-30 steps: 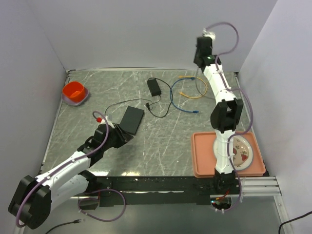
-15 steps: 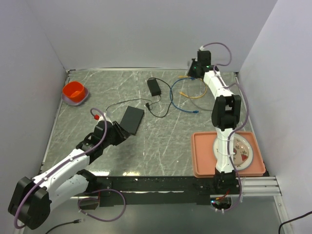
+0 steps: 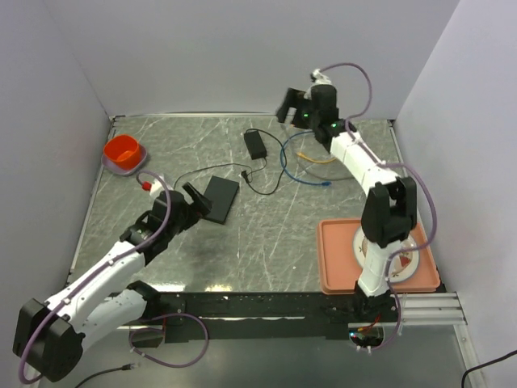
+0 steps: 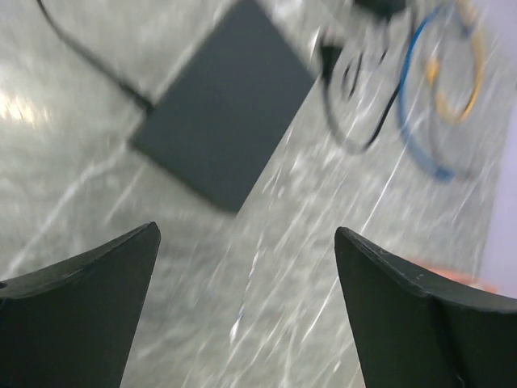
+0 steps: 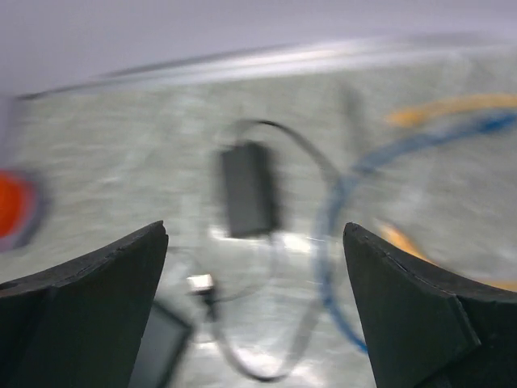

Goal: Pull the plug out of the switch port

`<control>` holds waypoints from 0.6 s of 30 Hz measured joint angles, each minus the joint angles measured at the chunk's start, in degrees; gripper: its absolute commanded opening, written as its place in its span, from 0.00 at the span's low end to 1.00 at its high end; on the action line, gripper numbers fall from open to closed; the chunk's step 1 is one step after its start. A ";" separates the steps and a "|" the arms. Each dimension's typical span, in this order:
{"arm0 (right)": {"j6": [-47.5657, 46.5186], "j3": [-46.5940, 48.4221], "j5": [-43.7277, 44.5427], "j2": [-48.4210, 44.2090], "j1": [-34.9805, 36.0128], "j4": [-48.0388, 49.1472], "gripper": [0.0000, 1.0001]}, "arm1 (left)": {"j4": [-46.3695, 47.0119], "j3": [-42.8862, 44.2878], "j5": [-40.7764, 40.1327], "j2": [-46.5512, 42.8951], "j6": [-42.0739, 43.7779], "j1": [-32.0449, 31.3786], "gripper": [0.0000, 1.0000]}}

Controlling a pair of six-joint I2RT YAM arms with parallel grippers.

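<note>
Switch: flat matte-black box (image 3: 220, 199), left of table centre, long axis near-to-far with the far end canted right, thin black lead (image 4: 97, 65) reaching the switch port (image 4: 150, 108) on its left long edge, bare table (image 3: 275, 234) to its right; left gripper (image 4: 246, 232) just beside it, right gripper (image 5: 254, 229) raised over the far cables (image 3: 303, 174), both with jaws spread and empty.

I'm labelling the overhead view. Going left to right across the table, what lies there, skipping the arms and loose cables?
Orange bowl → black box → adapter → tray
</note>
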 measured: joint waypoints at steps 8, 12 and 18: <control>4.90 -20.85 -6.43 -10.25 14.69 19.82 0.77 | -1.22 11.28 -2.25 11.06 -1.36 9.79 0.97; 7.91 -30.49 -8.33 -7.98 16.76 23.85 0.41 | 2.29 10.58 -1.92 16.06 -3.02 12.26 0.90; 10.43 -36.85 -8.46 -7.74 19.23 24.79 0.08 | 10.47 4.90 -4.31 20.63 -8.50 13.60 0.75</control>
